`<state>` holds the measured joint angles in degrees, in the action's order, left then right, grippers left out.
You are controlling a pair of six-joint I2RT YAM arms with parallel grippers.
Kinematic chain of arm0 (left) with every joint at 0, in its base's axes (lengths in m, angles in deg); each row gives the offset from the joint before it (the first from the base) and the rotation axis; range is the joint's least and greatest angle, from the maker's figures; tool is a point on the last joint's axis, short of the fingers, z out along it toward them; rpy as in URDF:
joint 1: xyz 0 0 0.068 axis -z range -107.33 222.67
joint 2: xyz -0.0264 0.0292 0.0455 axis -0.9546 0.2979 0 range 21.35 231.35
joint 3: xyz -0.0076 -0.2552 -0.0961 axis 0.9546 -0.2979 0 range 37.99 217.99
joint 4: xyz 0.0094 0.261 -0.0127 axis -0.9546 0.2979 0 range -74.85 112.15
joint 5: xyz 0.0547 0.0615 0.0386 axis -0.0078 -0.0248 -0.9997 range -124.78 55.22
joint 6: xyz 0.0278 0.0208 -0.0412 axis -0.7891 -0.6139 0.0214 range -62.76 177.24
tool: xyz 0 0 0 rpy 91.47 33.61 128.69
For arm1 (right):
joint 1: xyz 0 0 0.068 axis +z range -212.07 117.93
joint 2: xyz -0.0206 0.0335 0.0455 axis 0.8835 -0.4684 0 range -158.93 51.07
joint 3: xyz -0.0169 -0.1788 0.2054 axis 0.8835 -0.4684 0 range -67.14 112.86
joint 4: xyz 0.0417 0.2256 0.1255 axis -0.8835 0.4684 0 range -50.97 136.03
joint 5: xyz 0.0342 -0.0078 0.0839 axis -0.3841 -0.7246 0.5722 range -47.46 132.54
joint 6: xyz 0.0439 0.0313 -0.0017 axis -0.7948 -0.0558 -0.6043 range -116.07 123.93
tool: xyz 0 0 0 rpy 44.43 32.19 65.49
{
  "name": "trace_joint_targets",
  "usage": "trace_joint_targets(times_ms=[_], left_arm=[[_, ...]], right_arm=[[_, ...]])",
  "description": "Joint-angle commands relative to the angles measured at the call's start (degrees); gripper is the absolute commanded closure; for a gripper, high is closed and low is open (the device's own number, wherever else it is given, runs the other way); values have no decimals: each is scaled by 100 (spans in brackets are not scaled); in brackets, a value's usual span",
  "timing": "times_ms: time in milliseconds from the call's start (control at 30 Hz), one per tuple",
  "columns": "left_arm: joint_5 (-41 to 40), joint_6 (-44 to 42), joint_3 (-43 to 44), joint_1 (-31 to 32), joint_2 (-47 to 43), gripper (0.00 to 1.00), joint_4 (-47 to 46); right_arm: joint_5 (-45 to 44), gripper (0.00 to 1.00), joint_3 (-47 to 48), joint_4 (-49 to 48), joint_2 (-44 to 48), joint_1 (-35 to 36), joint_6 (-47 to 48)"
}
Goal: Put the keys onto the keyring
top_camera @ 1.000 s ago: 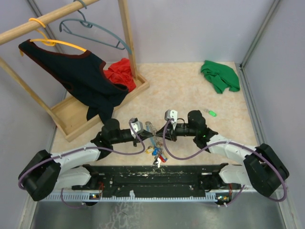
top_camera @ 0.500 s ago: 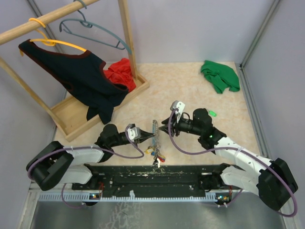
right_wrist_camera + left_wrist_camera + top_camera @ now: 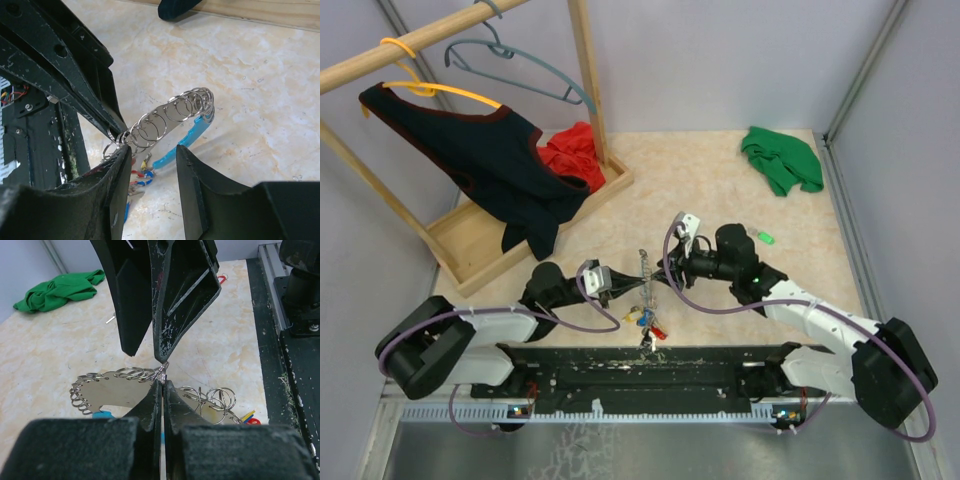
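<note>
The keyring (image 3: 643,268) is a silvery coiled loop with a light-blue segment (image 3: 186,142), standing on edge between the two arms. My left gripper (image 3: 623,283) is shut on one of its small rings (image 3: 163,371). My right gripper (image 3: 152,155) is open just in front of the loop, and its two fingers (image 3: 177,295) hang above the pinch point. Blue, yellow and red tags (image 3: 648,322) dangle under the loop. A small green-headed key (image 3: 764,237) lies alone on the table behind the right arm.
A green cloth (image 3: 780,158) lies at the back right. A wooden clothes rack with a tray base (image 3: 500,235), a dark garment (image 3: 480,160) and a red cloth (image 3: 572,152) fills the back left. The black base rail (image 3: 640,365) runs along the near edge.
My right gripper has opened and let go of the keyring, staying beside it. My left arm has stayed almost in place, still pinching the ring.
</note>
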<state>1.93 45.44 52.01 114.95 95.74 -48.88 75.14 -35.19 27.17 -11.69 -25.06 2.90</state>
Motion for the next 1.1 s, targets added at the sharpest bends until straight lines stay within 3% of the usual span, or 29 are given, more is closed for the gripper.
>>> trace_joint_targets(times_ms=[0, 300, 500, 700, 1067], left_arm=[[87, 298, -135, -1, -162, 100, -808], [227, 775, -133, -1, 73, 100, -1559], [27, 961, -125, -1, 166, 100, -1593], [-3, 898, -4, -1, 110, 100, -1151], [368, 729, 111, -83, 216, 100, -921]], right_arm=[[175, 59, 310, 28, -72, 26, 191], [8, 60, 318, 134, -151, 25, 280], [-474, 60, -23, 116, 475, 25, 476], [295, 59, -90, 104, 687, 26, 1118], [1078, 60, -349, -797, 374, 25, 1356]])
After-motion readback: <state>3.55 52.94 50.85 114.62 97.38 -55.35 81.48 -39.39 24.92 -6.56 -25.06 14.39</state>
